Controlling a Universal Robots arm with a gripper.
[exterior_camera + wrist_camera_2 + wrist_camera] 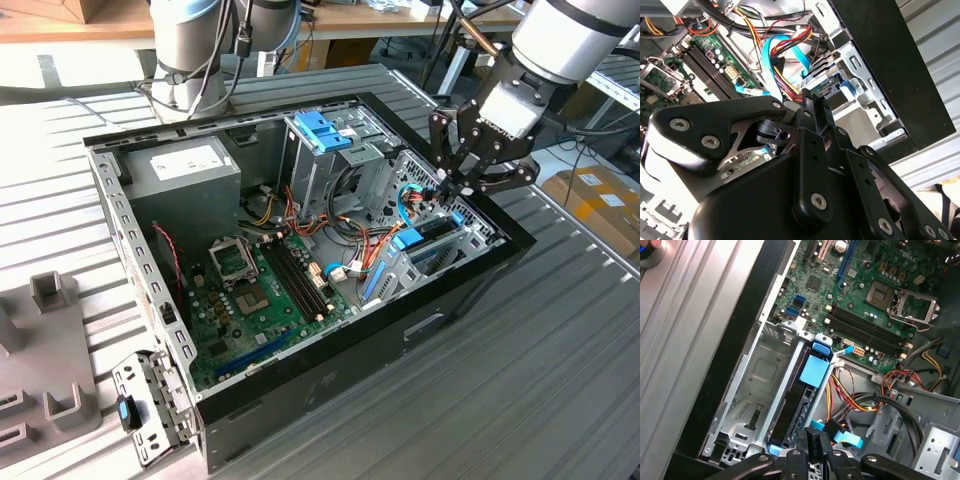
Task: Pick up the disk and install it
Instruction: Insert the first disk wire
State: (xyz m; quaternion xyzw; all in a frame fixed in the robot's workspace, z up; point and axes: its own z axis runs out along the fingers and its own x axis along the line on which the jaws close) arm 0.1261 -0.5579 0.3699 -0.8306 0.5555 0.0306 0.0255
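The disk (432, 240) sits edge-up in the drive cage at the corner of the open computer case (400, 330) on the exterior view's right. Its blue rail tab (815, 371) and dark edge (792, 405) show in the first wrist view. My gripper (447, 190) hangs beside the disk's far end with its fingers nearly closed, probably on something, but I cannot make out what. In both wrist views the fingertips (812, 437) (812, 97) are at the cables beside the end of the disk (827, 89). I cannot tell whether they touch it.
Beside the disk is an empty metal bay (760, 370). Blue and coloured cables (782, 65) run close to the fingers. The case also holds the motherboard (260, 290), a grey power supply (185, 170) and an upper cage with a blue bracket (322, 130). A grey fixture (50, 340) lies outside.
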